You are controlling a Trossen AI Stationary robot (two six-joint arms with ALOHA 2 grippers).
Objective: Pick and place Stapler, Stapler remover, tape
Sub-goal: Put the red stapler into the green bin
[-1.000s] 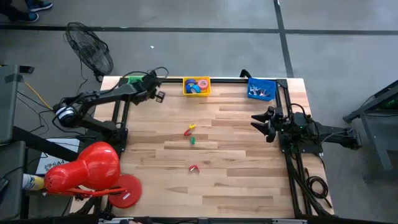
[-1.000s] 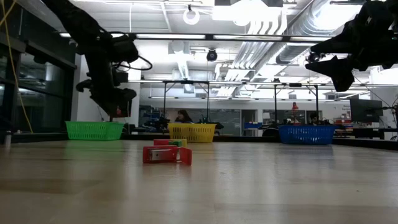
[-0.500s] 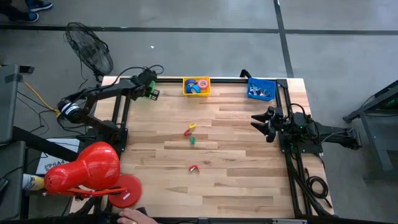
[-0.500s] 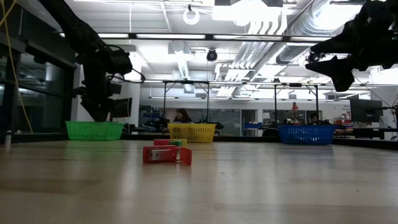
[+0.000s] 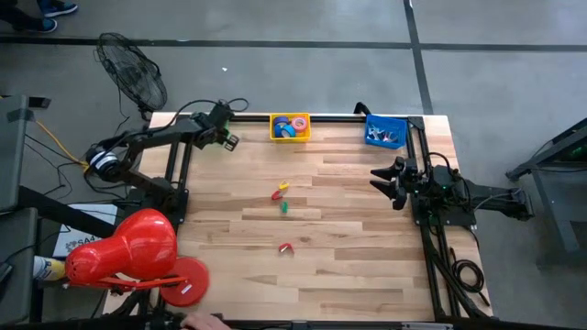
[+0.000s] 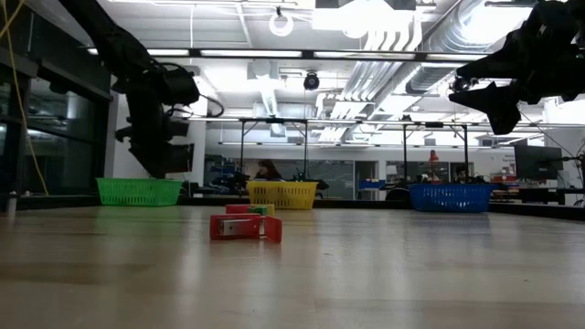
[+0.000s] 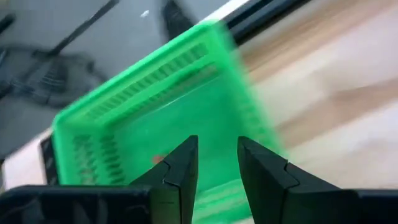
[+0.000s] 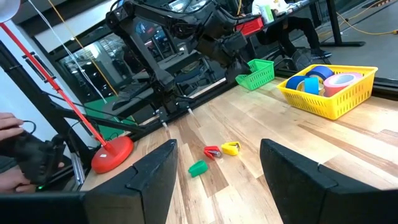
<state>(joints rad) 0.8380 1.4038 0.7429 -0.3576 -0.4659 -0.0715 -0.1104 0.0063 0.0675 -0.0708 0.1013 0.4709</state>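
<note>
My left gripper [image 7: 217, 140] hangs open over the green basket [image 7: 124, 93] at the table's far left corner, fingers slanting down, with nothing between them. A small reddish thing [image 7: 158, 159] lies in that basket. The tape rolls [image 5: 292, 125] lie in the yellow basket [image 5: 273, 134] at the far edge. Small red [image 5: 285, 247], green [image 5: 283, 207] and yellow-and-red [image 5: 282, 190] stapler removers lie on the table's middle. The stapler does not show plainly. My right gripper [image 5: 378, 179] waits open at the right side, held level above the table.
A blue basket [image 5: 385, 131] with pale things stands at the far right corner. Black frame rails run along the far and right edges. A red stand [image 5: 124, 247] is on the table's near left corner and a fan [image 5: 133, 69] is off the table's left side. A person's hand [image 5: 206, 321] shows at the near edge.
My left gripper has swung toward the table's far left corner, over the green basket, sinking a little and rolling. The small red thing that showed at its fingertips in the low view no longer shows there.
</note>
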